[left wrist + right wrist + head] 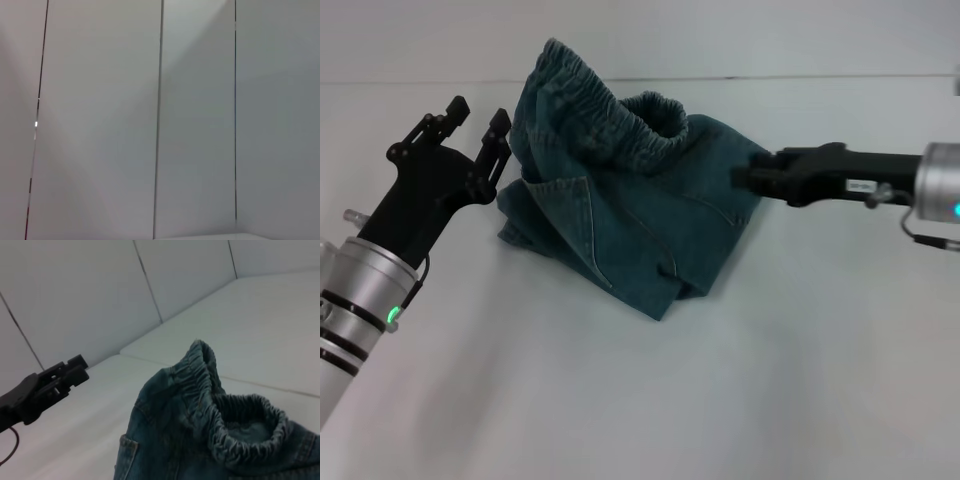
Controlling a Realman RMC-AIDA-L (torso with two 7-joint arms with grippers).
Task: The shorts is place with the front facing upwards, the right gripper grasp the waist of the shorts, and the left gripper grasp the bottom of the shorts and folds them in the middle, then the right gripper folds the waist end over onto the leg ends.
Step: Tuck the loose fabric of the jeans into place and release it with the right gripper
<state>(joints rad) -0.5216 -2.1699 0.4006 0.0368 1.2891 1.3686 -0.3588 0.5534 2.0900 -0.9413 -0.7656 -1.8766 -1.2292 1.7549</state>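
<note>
The blue-green denim shorts lie crumpled in a heap at the middle of the white table. The gathered waist stands up at the back of the heap and shows close in the right wrist view as the waist. The leg hems are hidden in the folds. My left gripper is open just left of the heap, nothing between its fingers; it also shows as the left gripper. My right gripper reaches in from the right, closing on the heap's right edge.
White wall panels with dark seams fill the left wrist view. The table's back edge runs just behind the heap. Bare tabletop lies in front of the shorts and on both sides.
</note>
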